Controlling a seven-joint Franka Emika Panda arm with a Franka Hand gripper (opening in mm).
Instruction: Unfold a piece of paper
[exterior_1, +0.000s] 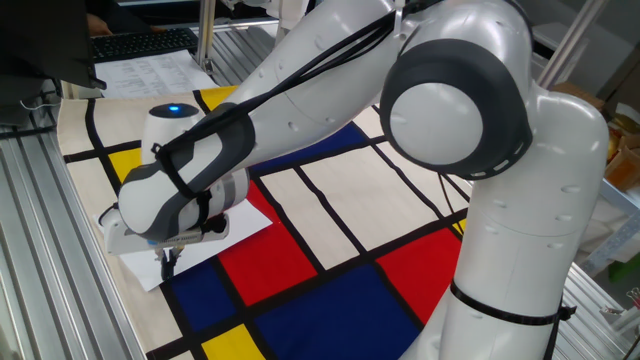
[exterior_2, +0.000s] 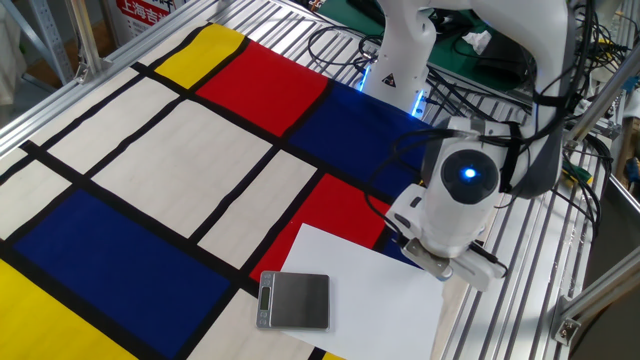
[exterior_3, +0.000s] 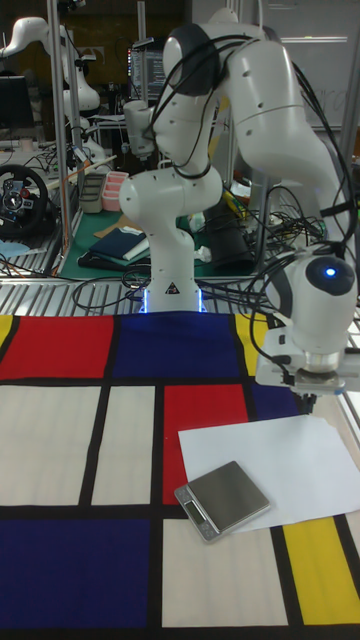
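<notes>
The piece of paper (exterior_1: 247, 214) lies flat on the coloured cloth near its edge; it is a plain white sheet, also visible as paper (exterior_2: 372, 292) and paper (exterior_3: 292, 455). A small digital scale (exterior_2: 293, 300) rests on one of its corners, shown as the scale (exterior_3: 222, 497) in the tall view. My gripper (exterior_1: 168, 262) points down over the paper's edge on the table-rim side, and its dark fingers look closed together with nothing visibly held. The wrist hides the fingertips in the other fixed view. In the tall view the gripper (exterior_3: 307, 400) hovers just above the sheet's far edge.
A cloth (exterior_2: 150, 150) with red, blue, yellow and cream blocks covers the table. Printed sheets (exterior_1: 150, 70) and a keyboard (exterior_1: 140, 42) lie at the far corner. Cables (exterior_2: 345, 45) trail around the arm's base (exterior_3: 167, 285). Bare aluminium rails (exterior_2: 525, 270) run beside the paper.
</notes>
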